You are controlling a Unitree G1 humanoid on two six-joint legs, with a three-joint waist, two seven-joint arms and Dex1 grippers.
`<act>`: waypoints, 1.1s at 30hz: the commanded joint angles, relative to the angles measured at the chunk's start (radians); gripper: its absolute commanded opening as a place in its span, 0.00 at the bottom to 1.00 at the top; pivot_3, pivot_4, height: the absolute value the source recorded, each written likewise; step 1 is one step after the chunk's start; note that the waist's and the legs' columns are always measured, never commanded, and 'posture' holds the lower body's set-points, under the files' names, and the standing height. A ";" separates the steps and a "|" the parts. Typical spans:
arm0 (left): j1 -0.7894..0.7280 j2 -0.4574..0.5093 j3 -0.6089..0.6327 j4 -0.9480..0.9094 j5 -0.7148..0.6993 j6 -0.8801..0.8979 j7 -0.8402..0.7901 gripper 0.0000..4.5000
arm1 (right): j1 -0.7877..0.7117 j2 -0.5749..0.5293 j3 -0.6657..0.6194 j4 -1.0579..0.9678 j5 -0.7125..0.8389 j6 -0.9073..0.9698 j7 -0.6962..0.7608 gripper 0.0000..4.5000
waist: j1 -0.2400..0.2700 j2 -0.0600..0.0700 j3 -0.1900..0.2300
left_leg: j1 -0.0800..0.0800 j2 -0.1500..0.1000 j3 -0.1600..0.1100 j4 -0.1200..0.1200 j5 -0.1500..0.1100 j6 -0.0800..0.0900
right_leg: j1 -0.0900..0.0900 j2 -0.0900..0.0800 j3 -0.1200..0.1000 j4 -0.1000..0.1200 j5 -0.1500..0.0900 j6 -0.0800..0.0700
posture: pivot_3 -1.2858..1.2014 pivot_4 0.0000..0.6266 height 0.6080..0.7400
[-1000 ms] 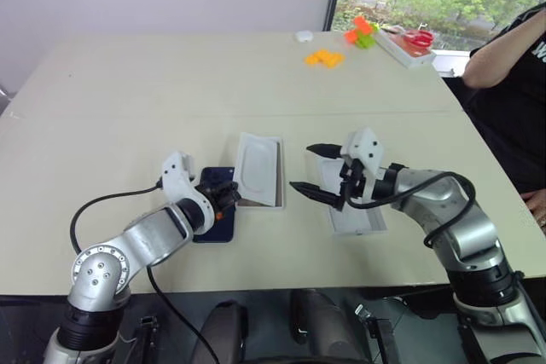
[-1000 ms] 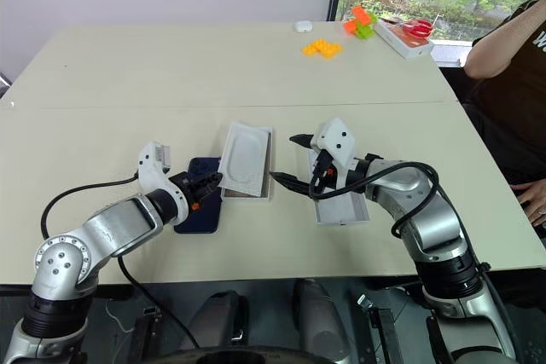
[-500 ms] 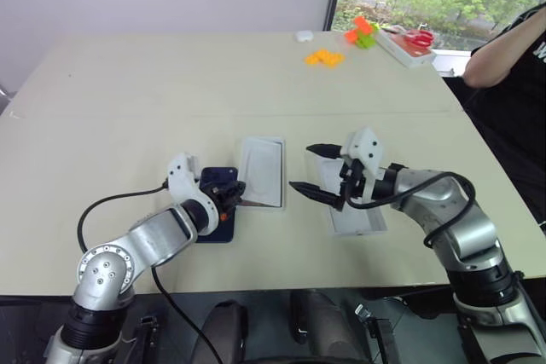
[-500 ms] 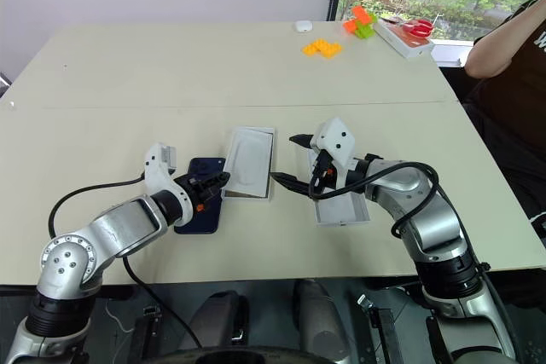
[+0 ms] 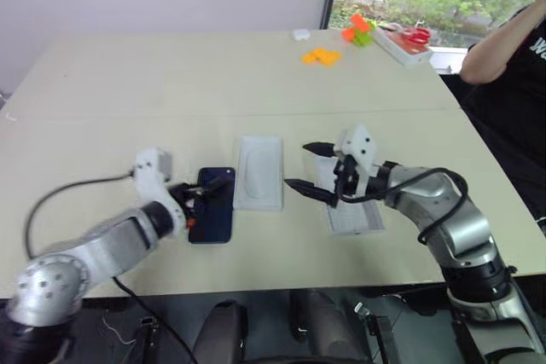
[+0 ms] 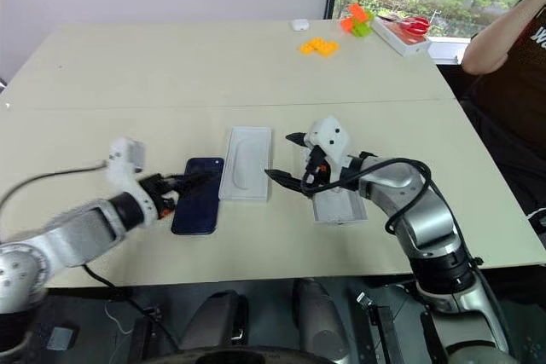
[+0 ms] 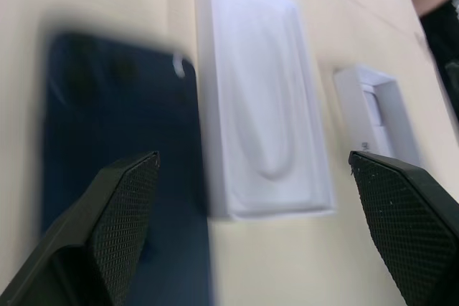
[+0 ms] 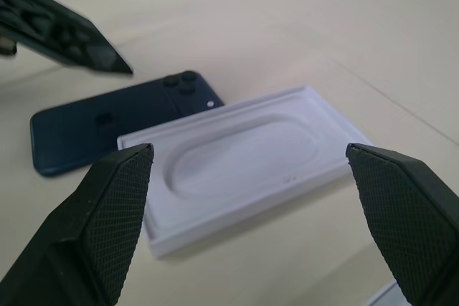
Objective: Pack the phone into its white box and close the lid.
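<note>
Now the left gripper is hovering with its jaws spread wide and nothing between them, its fingertips hanging just over the near edge of the phone, which is lying flat, back up, on the table. Across from it the right gripper is also standing wide open and empty, its two black fingers pointing toward the flat white insert that is lying just beside the phone, between the two grippers. Under and behind the right gripper one white rimmed tray is resting on the table; whether it is the box or the lid cannot be told.

Counting: one phone, one insert with an oval recess, two white trays, one of them holding the insert.

Further out, at the far side of the table, orange blocks, a green and orange piece and a shallow tray with red scissors are lying near a person's arm.

The right wrist view is showing the phone's camera cluster beside the insert's edge and the left gripper's fingers above it; the left wrist view is showing the other white tray's inside beyond the insert.
</note>
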 commanded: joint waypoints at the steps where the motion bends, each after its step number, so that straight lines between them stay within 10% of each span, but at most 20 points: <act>1: 0.092 0.074 0.066 -0.018 0.329 -0.085 -0.245 1.00 | -0.071 0.030 0.050 -0.013 -0.012 0.067 -0.035 0.82 | -0.001 0.003 0.001 | 0.000 0.000 0.000 -0.001 0.000 0.000 | -0.001 0.000 0.000 0.000 0.000 0.000 | 0.52 0.24 1.00; 8: 0.264 0.064 0.151 0.027 0.566 -0.194 -0.610 1.00 | -0.165 0.133 0.179 0.061 -0.086 0.206 -0.141 0.02 | 0.004 0.002 0.000 | -0.014 0.000 0.001 -0.010 0.002 -0.003 | -0.017 -0.002 0.000 -0.002 0.001 -0.005 | 0.52 0.24 1.00; 17: 0.425 0.035 0.190 -0.011 0.698 -0.227 -0.879 1.00 | -0.246 0.233 0.368 0.205 -0.251 0.285 -0.230 0.01 | -0.001 0.002 0.000 | -0.018 0.000 0.001 -0.010 0.002 -0.004 | -0.022 -0.004 0.000 -0.002 0.001 -0.005 | 0.52 0.24 1.00; 33: 0.349 -0.095 0.252 0.013 0.663 -0.055 -0.783 1.00 | -0.249 0.135 0.351 0.072 -0.250 0.221 -0.095 0.01 | 0.000 0.001 0.000 | -0.015 0.001 0.000 -0.008 0.003 -0.004 | -0.018 -0.003 -0.001 0.001 0.003 -0.001 | 0.52 0.24 1.00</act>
